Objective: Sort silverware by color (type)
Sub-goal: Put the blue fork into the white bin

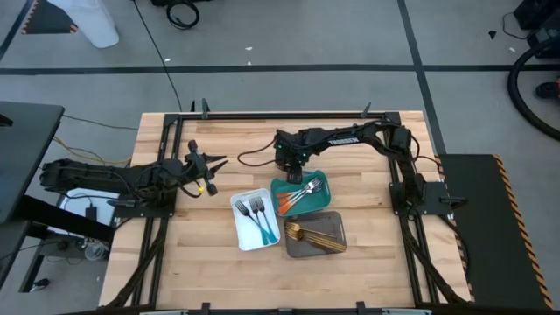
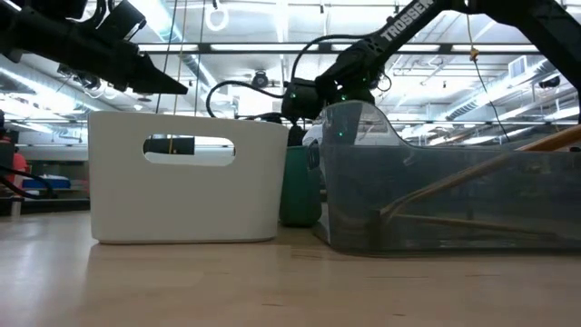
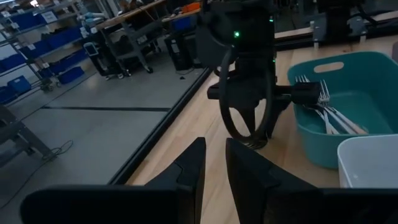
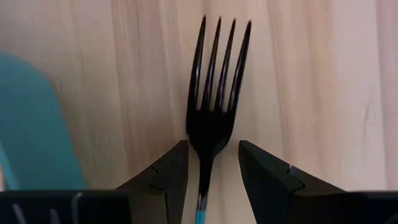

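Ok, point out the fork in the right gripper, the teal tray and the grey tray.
fork [image 4: 214, 118]: right wrist view, on the base of its tines.
teal tray [image 1: 320, 180]: high view, on its far rim.
grey tray [image 1: 339, 229]: high view, on its right-hand rim.

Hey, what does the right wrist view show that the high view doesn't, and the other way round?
Only the right wrist view shows a fork with a blue handle between the right pincer fingers, tines over bare wood.

Only the high view shows the left pincer out to the side, the white tray with teal-handled forks, and the grey tray with gold pieces.

Both show the teal tray and the wooden table.
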